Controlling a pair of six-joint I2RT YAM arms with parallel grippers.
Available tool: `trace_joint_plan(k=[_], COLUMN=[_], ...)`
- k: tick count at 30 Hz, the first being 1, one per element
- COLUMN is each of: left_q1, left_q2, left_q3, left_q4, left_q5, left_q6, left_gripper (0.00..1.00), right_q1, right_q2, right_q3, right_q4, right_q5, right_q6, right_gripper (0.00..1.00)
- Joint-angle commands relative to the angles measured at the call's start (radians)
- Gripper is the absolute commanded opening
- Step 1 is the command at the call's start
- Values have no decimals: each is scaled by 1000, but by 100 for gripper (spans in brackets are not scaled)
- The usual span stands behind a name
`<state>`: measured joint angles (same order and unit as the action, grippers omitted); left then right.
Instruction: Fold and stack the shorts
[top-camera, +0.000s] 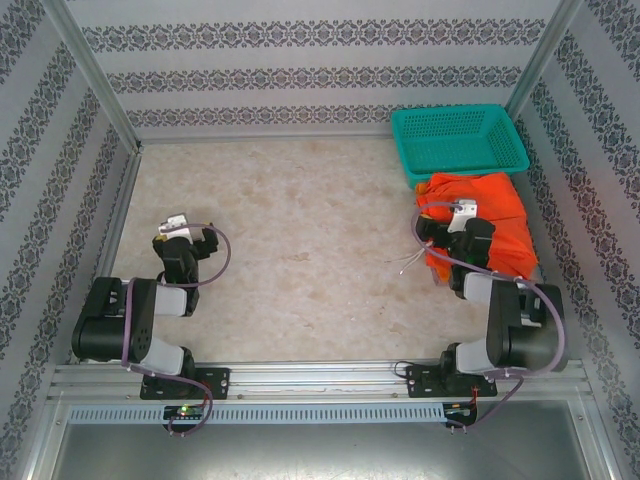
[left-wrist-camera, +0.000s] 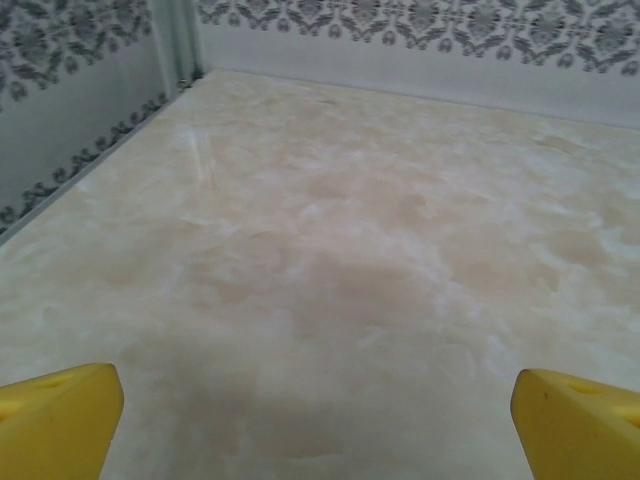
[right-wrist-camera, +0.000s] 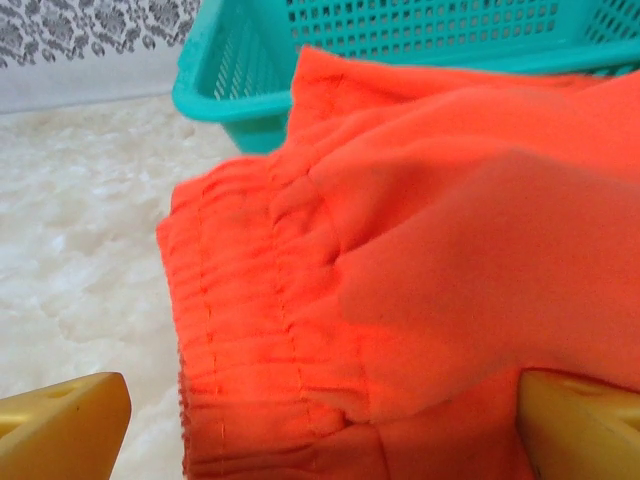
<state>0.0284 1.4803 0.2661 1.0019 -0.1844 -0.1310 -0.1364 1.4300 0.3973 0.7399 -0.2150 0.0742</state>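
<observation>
Teal basket (top-camera: 458, 141), orange shorts (top-camera: 502, 214) heaped against it

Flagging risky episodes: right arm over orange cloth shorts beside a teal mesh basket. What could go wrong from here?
1. The orange cloth shorts lie bunched in one heap, so the open right gripper might pinch several layers at once.
2. The heap lies against the teal plastic mesh basket; pulling could drag it.
3. The thin white drawstring trailing on the table may snag.

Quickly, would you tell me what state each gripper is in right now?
Left gripper: open, holding nothing.
Right gripper: open over the shorts, not gripping them.
</observation>
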Motion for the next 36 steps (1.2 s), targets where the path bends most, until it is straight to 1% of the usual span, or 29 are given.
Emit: trace_joint_plan(k=[1, 2, 3, 4, 5, 6, 7, 8, 10, 12, 14, 16, 18, 22, 25, 28, 32, 36], left_q1=[7, 7, 6, 4, 4, 4, 2, -2, -3, -7, -7, -8, -8, -8, -8, -8, -8, -7], left_q2=[38, 75, 122, 122, 81, 77, 108, 118, 91, 112, 101, 105, 104, 104, 104, 104, 104, 104], left_q3=[28, 27, 18, 15, 33, 45, 52, 62, 88, 82, 94, 92, 89, 79, 93, 104, 129, 128], left_q4=[38, 54, 154, 167, 58, 19, 64, 69, -33, 18, -23, -10, -8, 16, -13, -33, -84, -83], left_q5=[101, 109, 106, 109, 105, 106, 119, 129, 129, 128, 127, 123, 125, 142, 147, 177, 245, 248], left_q6=[52, 50, 64, 67, 54, 54, 71, 84, 78, 85, 82, 85, 85, 90, 92, 103, 132, 131], left_gripper=[100, 100, 100, 100, 100, 100, 100, 100, 100, 100, 100, 100, 100, 100, 100, 100, 100, 100], right_q1=[50, 69, 82, 84, 84, 87, 88, 86, 88, 89, 97, 112, 124, 124, 126, 125, 125, 125], right_q2=[21, 47, 81, 108, 89, 69, 86, 91, 81, 82, 83, 78, 77, 78, 79, 78, 79, 78], right_q3=[-5, -23, -33, -39, -24, -16, -23, -25, -15, -17, -12, -9, -9, -8, -7, -7, -7, -7], right_q4=[98, 148, 199, 258, 201, 143, 185, 201, 159, 169, 161, 147, 145, 142, 141, 141, 141, 141], right_q5=[-34, -18, -8, -7, -6, 2, -1, 0, 12, 16, 66, 124, 146, 147, 147, 147, 147, 147], right_q6=[-17, -38, -49, -37, -49, -53, -50, -48, -49, -50, -44, -42, -49, -48, -47, -48, -47, -47], right_gripper=[98, 98, 98, 98, 98, 98, 98, 98, 98, 98, 98, 98, 98, 98, 98, 98, 98, 98])
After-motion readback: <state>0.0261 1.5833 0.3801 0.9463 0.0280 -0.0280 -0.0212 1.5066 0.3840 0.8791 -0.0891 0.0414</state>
